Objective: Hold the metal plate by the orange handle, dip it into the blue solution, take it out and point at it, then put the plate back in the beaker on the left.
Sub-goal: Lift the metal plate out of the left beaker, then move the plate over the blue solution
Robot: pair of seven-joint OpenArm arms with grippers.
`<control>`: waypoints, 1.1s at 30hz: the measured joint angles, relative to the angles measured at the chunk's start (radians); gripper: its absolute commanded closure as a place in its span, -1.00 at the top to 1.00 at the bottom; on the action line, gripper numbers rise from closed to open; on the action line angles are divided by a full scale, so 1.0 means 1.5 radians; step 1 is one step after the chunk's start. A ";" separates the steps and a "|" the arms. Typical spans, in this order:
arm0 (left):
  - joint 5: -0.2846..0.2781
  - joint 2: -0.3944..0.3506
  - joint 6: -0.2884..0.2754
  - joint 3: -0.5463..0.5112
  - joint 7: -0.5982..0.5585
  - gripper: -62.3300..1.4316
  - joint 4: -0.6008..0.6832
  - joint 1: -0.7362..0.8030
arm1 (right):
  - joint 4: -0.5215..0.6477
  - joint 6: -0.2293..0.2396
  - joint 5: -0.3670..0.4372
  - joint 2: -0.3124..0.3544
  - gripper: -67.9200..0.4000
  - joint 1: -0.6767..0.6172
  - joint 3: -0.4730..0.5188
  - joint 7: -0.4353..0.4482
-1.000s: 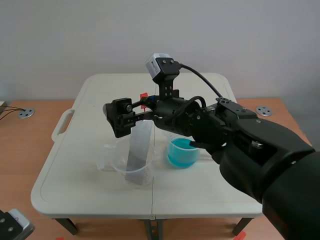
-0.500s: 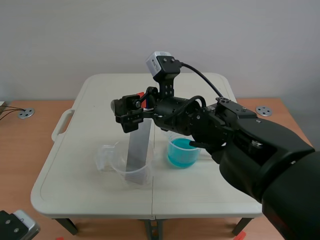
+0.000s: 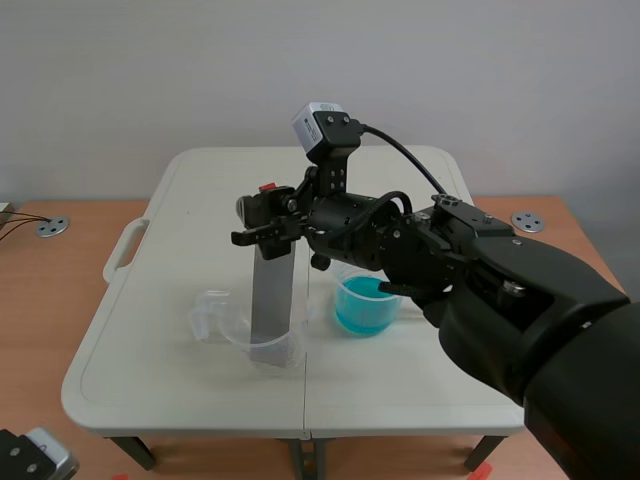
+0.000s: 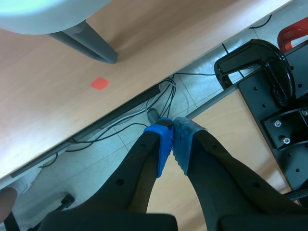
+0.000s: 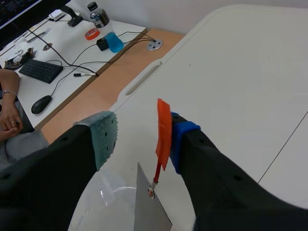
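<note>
Metal plate [image 3: 270, 300] stands upright in the clear beaker [image 3: 232, 335], just left of the beaker of blue solution [image 3: 365, 308]. Its orange handle [image 5: 163, 134] sits right against the blue pad of the right gripper [image 5: 143, 137], whose fingers are spread apart, not clamping it. The left gripper [image 4: 173, 144] hangs low beside the table [image 3: 180, 200], its fingers pressed together on nothing.
</note>
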 measured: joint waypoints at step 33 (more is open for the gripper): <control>0.000 0.000 0.000 0.000 0.000 -0.92 0.000 0.006 | 0.126 0.123 -0.093 0.000 -0.95 -0.068 0.000 0.036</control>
